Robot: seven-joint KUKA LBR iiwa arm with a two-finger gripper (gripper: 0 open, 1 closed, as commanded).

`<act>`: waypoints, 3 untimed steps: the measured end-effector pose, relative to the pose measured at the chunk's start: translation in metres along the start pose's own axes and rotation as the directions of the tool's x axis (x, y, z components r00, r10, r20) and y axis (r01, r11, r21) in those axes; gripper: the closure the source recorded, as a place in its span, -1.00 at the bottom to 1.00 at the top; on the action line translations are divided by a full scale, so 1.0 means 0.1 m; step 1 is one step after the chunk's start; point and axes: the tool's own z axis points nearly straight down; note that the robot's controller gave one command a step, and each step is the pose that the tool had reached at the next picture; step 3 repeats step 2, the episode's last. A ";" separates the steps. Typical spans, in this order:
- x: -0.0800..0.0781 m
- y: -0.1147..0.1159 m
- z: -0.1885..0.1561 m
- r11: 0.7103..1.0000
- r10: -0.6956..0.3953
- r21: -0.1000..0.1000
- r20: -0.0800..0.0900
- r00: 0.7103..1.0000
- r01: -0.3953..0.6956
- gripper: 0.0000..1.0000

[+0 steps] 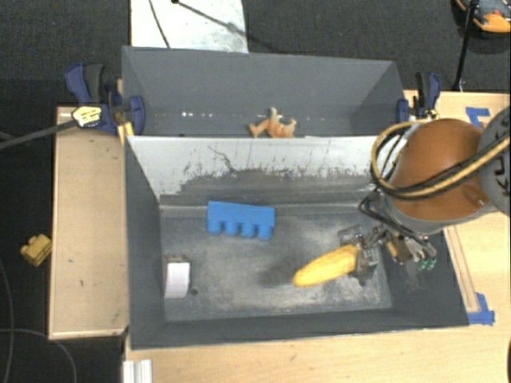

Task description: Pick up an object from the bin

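A yellow banana-shaped thing (326, 266) lies aslant at the right of the bin floor, its right end raised toward the arm. My gripper (361, 253) is at that end. One dark finger shows above the tip and one below it, so the tip sits between them and the gripper is shut on it. A soft shadow falls on the floor left of the banana. A blue block with several rounded teeth (241, 219) lies to the upper left, well away from the gripper.
A small white cube (177, 278) stands near the bin's left wall. A little orange figure (273, 124) rests at the top of the back wall. The arm's orange dome and cables hang over the bin's right side.
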 end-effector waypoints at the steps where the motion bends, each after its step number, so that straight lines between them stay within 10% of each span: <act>1: -0.02 -0.12 -1.04 1.000 -0.025 0.000 0.001 1.000 0.025 1.00; 3: -0.02 -0.12 -1.04 1.000 -0.024 0.000 0.001 1.000 0.024 1.00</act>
